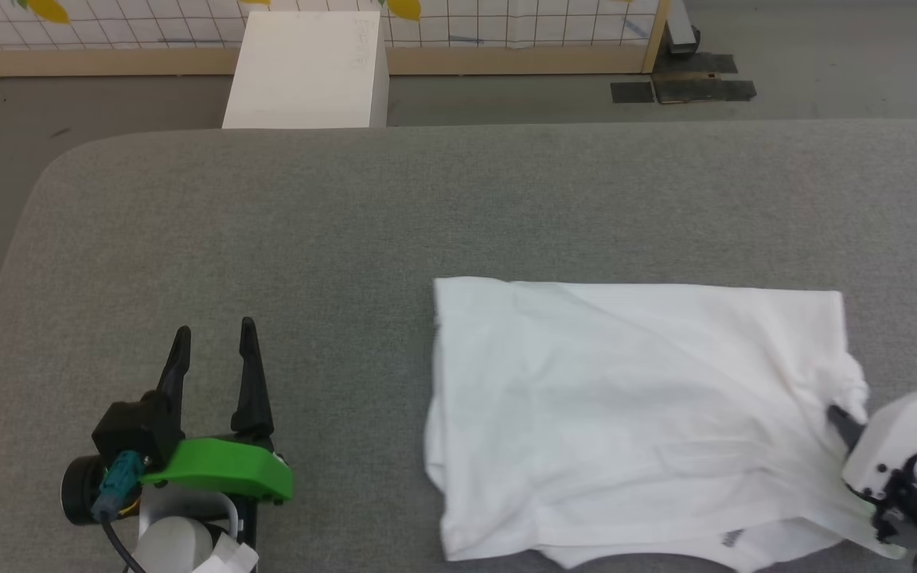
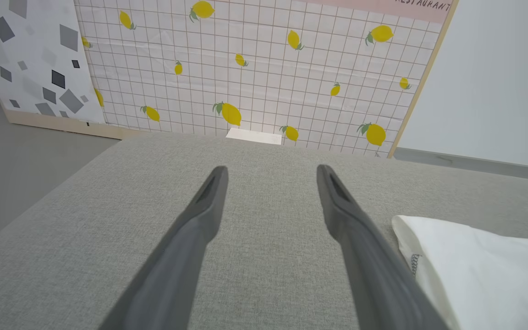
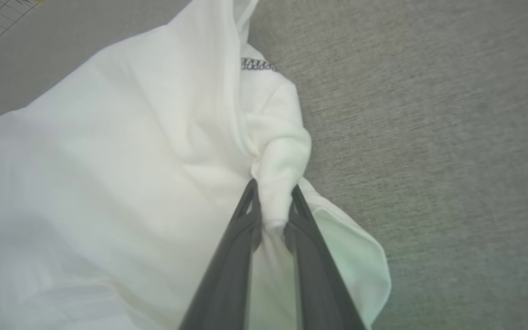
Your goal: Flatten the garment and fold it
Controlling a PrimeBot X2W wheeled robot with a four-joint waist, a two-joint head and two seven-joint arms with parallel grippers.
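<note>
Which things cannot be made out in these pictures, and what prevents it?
Head view: the garment's near edge is partly cut off by the picture's bottom edge.
Head view: the grey mark on the cloth is too small to read.
Right wrist view: how many layers the right gripper pinches; bunched cloth hides them between the jaws.
Head view: the white box's base is hidden behind the table.

Soft white cloth garment (image 1: 634, 406), matt.

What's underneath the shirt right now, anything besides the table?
The shirt lies on the grey table; at its near edge a lower layer with grey stitching peeks out. Anything else beneath is covered. The right claw pinches its bunched right edge.
</note>
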